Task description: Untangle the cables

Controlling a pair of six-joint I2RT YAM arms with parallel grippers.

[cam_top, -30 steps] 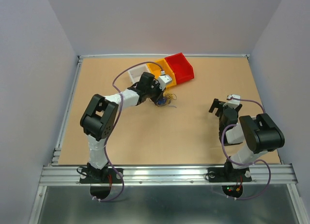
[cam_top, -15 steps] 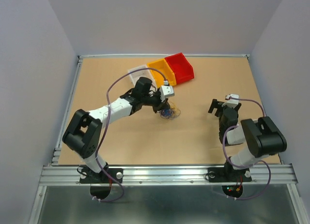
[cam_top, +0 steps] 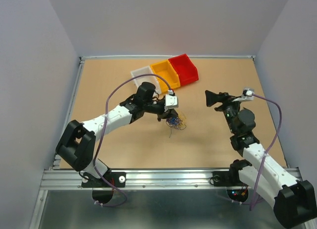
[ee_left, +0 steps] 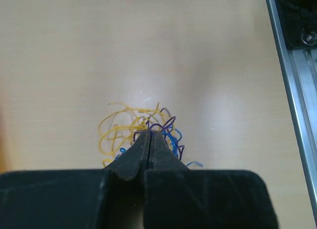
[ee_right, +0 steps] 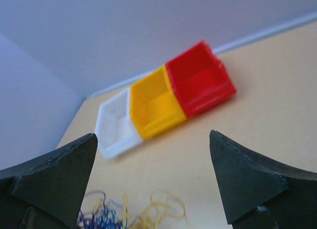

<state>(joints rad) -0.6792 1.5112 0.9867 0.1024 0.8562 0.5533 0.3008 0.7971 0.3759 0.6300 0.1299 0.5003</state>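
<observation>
The table (cam_top: 198, 144) is a bare tan board. The left arm (cam_top: 114, 115) lies low and long across it, stretched from its base at the near left corner toward the middle of the board. The right arm (cam_top: 257, 157) rises from the near edge on the right side and leans toward the far edge. Its wrist is turned so the claw faces the table's left side. The top view cuts off its elbow at the lower right corner.

Three bins sit side by side in a slanted row at the middle of the far edge: the red bin (cam_top: 184, 69), the yellow bin (cam_top: 165, 73) and the white bin (cam_top: 141, 74).

The right gripper (cam_top: 210, 98) is held above the board with its jaws spread wide and nothing between them. The left gripper (ee_left: 149, 137) has its fingers pressed flat together, pinching the cables (ee_left: 133, 127).

The cables are a small curly knot of yellow, blue and purple wire near the middle of the table, well short of the bins. In the left wrist view the claw's body covers the lower part of the knot, so which strands are pinched cannot be told. The right wrist view shows only its blurred top at the bottom edge. From above (cam_top: 174, 122) the wires are too fine to tell apart.
</observation>
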